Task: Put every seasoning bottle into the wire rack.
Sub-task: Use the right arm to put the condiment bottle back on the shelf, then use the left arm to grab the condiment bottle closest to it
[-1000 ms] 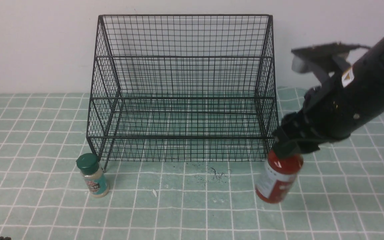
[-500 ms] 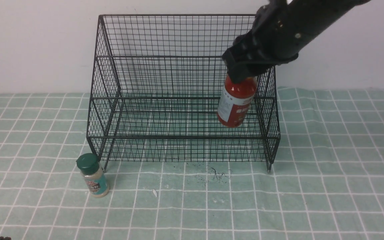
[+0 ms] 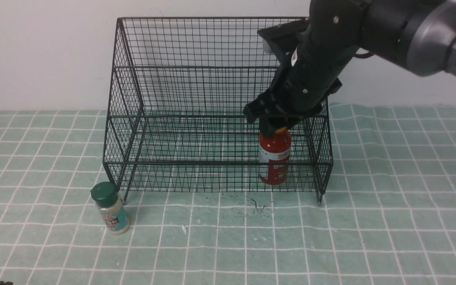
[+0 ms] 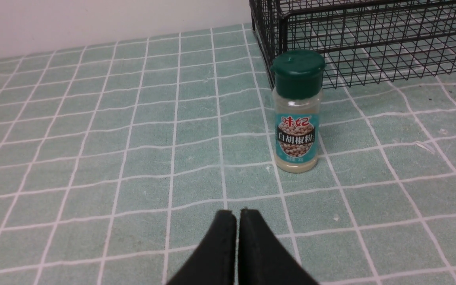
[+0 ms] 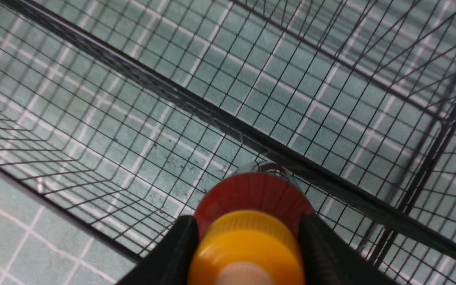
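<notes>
Right of centre, the right gripper (image 3: 276, 128) pinches the red sauce bottle (image 3: 274, 162) by its cap; early release could topple it within the wire rack (image 3: 217, 163). Lower left, the left gripper's (image 4: 234, 221) jaws are pressed together.

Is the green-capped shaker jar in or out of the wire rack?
Out: the shaker jar stands on the table, just in front of the wire rack.

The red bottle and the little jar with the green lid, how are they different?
The red bottle is taller, and the jar is shorter.
The red bottle has a yellow-orange cap, but the jar has a dark green one.
The red bottle is in the wire rack, while the jar stands on the table.
Both have labels.
</notes>
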Available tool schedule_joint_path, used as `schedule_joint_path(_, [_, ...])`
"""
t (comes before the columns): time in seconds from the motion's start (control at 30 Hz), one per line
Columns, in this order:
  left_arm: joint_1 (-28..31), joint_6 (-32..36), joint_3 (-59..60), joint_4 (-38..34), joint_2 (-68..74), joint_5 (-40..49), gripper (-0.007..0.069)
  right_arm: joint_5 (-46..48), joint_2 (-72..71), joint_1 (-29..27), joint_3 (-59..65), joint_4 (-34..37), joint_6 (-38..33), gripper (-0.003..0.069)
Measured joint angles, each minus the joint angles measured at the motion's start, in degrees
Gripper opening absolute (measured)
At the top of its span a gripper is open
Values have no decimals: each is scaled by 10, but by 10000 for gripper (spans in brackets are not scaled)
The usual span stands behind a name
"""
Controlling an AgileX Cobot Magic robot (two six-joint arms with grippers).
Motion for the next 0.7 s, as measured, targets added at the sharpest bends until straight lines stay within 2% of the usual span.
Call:
schedule_joint_path(0.13, [0,0,0,0,0,1,-6,6,3,0,-5,0,5,324])
schedule_joint_path(0.27, [0,0,0,0,0,1,-6,23,-3,0,-5,-3,5,442])
schedule_joint_path(0.3, [0,0,0,0,0,1,-6,28,-15,0,-5,-7,5,498])
schedule_joint_path(0.43, [0,0,0,0,0,1,-6,34,-76,0,-4,-19,5,540])
schedule_joint_path(0.57, [0,0,0,0,0,1,-6,41,-160,0,-4,-21,6,491])
schedule_joint_path(0.6, [0,0,0,0,0,1,-6,43,-182,0,-4,-21,6,455])
schedule_joint_path(0.7, [0,0,0,0,0,1,-6,47,-284,0,7,-21,14,248])
